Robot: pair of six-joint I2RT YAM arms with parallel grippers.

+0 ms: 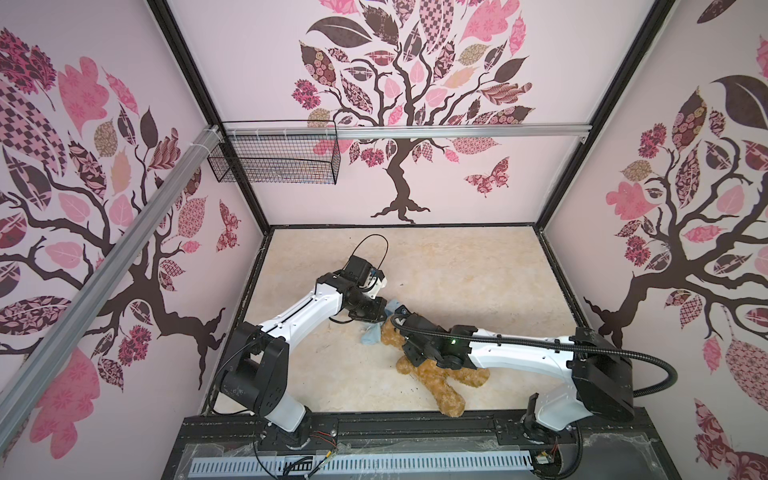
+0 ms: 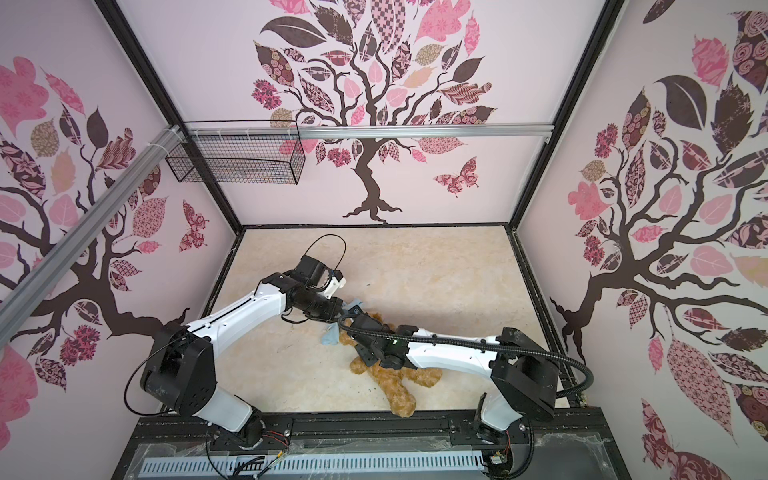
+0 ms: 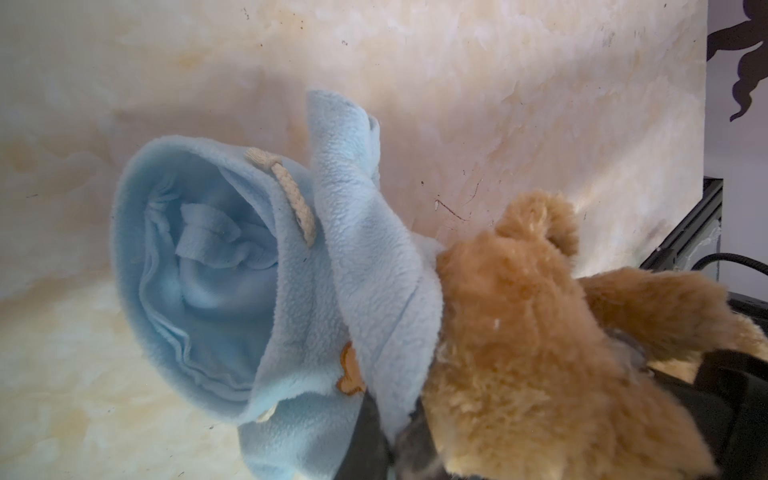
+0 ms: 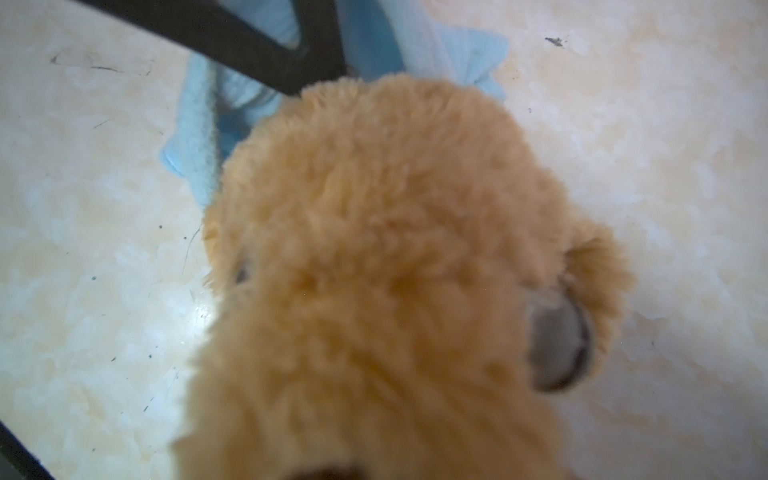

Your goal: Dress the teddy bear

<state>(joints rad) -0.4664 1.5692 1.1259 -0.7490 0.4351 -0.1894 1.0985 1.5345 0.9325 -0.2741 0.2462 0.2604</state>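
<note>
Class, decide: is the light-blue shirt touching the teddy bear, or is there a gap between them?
Touching. The left wrist view shows a fold of the light-blue shirt lying directly against the fur of the teddy bear, with no gap between them.

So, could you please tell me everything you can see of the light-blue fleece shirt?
The light-blue fleece shirt looks soft and fuzzy, with a cream braided cord and an orange bear-shaped print. It is bunched and crumpled, one opening gaping wide toward the left wrist camera. It sits against the head of the golden-brown shaggy plush teddy bear, not pulled over it, with a loose end down on the beige marbled table. The left end effector is shut on a fold.
</note>
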